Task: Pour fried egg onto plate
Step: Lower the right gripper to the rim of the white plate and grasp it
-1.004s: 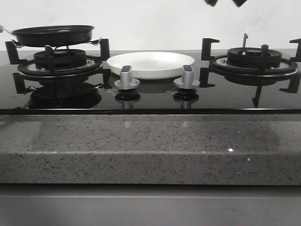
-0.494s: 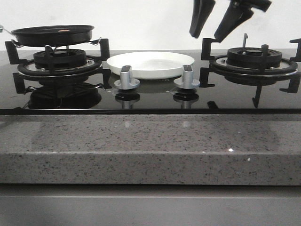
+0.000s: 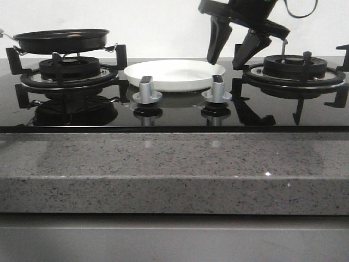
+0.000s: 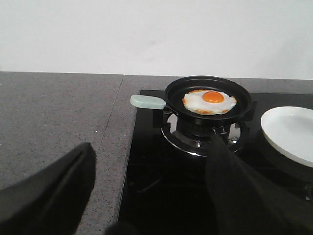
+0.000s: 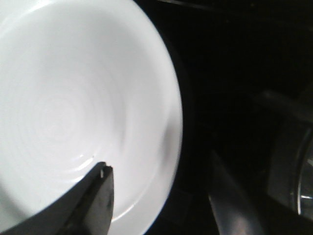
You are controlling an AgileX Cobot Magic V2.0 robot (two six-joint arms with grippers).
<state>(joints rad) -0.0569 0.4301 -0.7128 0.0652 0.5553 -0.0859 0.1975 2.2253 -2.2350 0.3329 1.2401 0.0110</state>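
Fried egg (image 4: 209,101) lying in the frying pan (image 3: 61,40), itself sitting on the left burner (image 3: 70,70) of the stovetop (image 3: 174,112), pan handle (image 4: 147,101) reaching out over the counter (image 4: 54,122) to the left. Plate (image 3: 174,73) resting on the stovetop midway between the left burner and right burner (image 3: 294,68), just behind the two knobs (image 3: 146,90), which stand side by side near the front edge. Right gripper (image 3: 232,57) poised above the plate's right rim, jaws spread, between plate and right burner; left gripper (image 4: 146,196) set before the pan, fingers apart.
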